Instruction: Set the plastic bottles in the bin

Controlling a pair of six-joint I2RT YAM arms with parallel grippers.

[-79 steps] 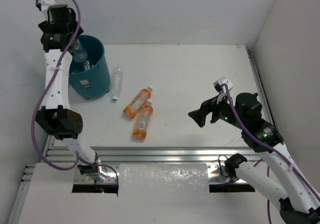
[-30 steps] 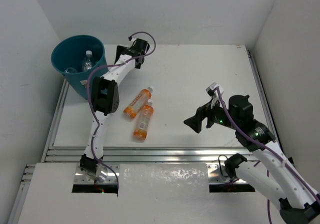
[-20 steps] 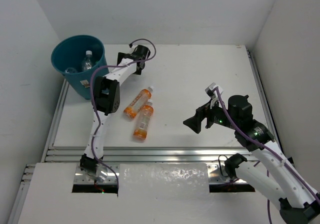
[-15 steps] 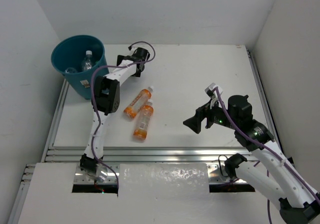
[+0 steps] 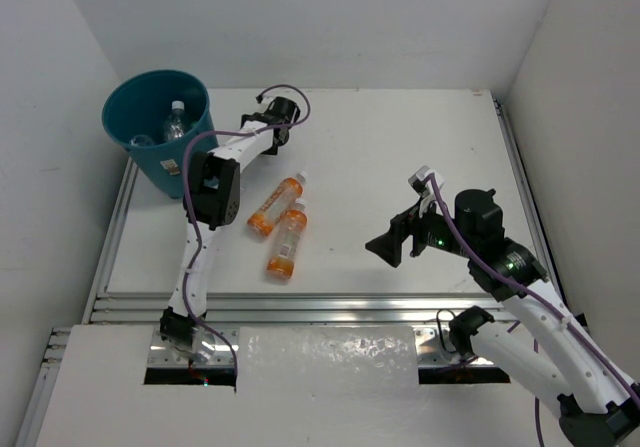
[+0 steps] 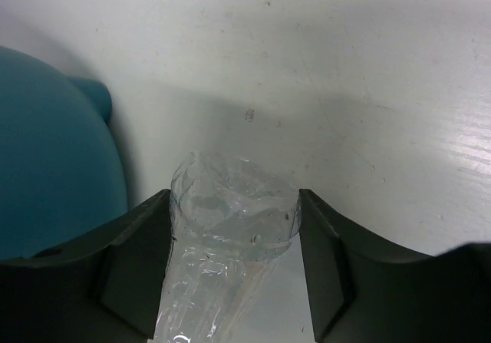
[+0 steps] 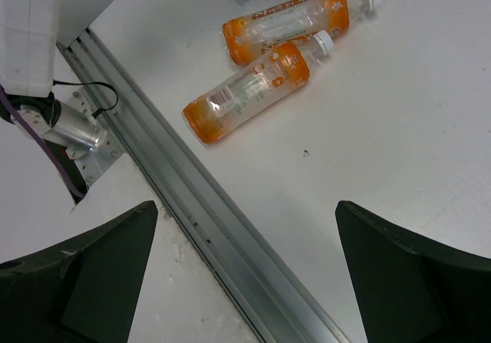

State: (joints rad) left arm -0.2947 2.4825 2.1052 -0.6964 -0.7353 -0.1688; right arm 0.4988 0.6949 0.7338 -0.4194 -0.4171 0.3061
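Observation:
A plain clear plastic bottle [image 6: 230, 228] lies on the white table beside the teal bin [image 6: 54, 166]. My left gripper [image 6: 234, 205] is shut on it, both fingers pressed against its sides. In the top view that gripper is hidden under its own arm. The bin [image 5: 158, 172] stands at the far left with a clear bottle [image 5: 175, 119] inside. Two orange bottles with white caps [image 5: 276, 204] [image 5: 287, 242] lie side by side mid-table, also in the right wrist view [image 7: 295, 21] [image 7: 249, 90]. My right gripper [image 5: 385, 247] [image 7: 245, 205] hovers open and empty to their right.
An aluminium rail [image 5: 330, 305] runs along the table's near edge, seen diagonally in the right wrist view [image 7: 207, 212]. A crinkled clear sheet [image 5: 330, 359] covers the front panel. White walls close in the table at the back, left and right.
The left arm swung from the bin down to the clear bottle beside it, and its jaws have closed from wide open onto the bottle. The right gripper drifted slightly left.

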